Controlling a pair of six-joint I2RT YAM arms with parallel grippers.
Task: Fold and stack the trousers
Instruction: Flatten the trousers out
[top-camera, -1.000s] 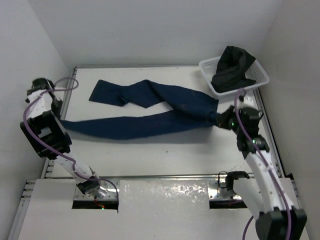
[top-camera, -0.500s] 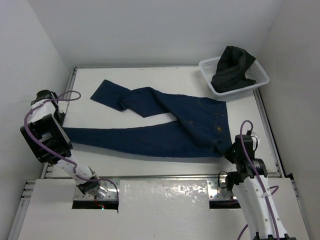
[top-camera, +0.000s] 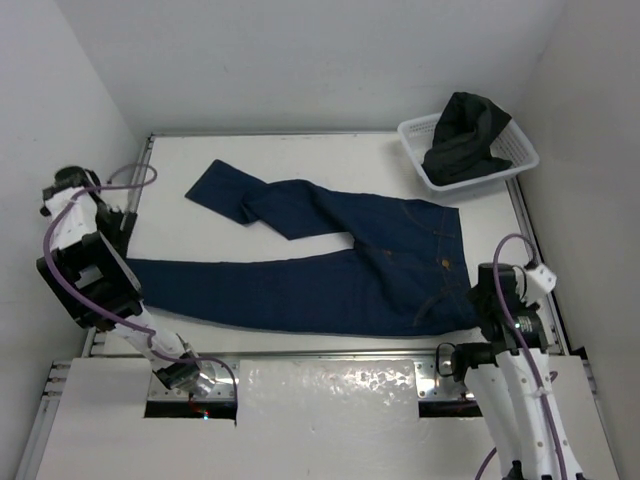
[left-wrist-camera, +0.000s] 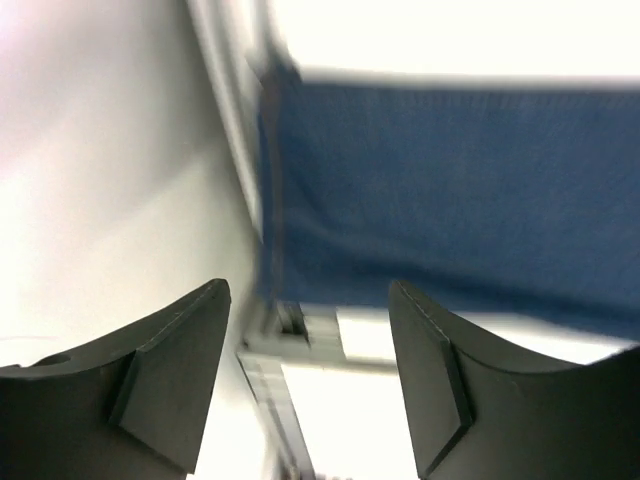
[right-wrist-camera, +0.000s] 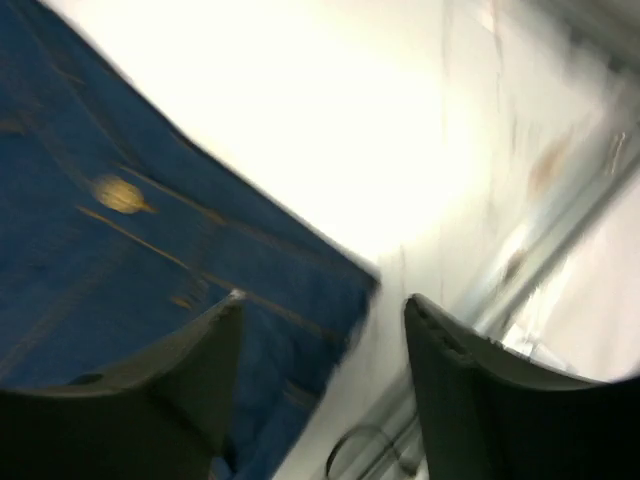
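Both tools are empty. My left gripper (left-wrist-camera: 307, 300) has its jaws well apart with nothing between them, and my right gripper (right-wrist-camera: 325, 305) is the same. The trousers (top-camera: 330, 260) lie spread on the table (top-camera: 300, 150), with the near leg's hem just ahead of the left fingers and the waistband corner just ahead and left of the right ones. I judge the lengthwise fold comes next. To do it well, I should first flatten the twisted far leg, then pinch hem and waistband corner at the same time, low, and lift evenly. A brass rivet (right-wrist-camera: 120, 193) and tan stitching show, but the view is too blurred to read any lettering.
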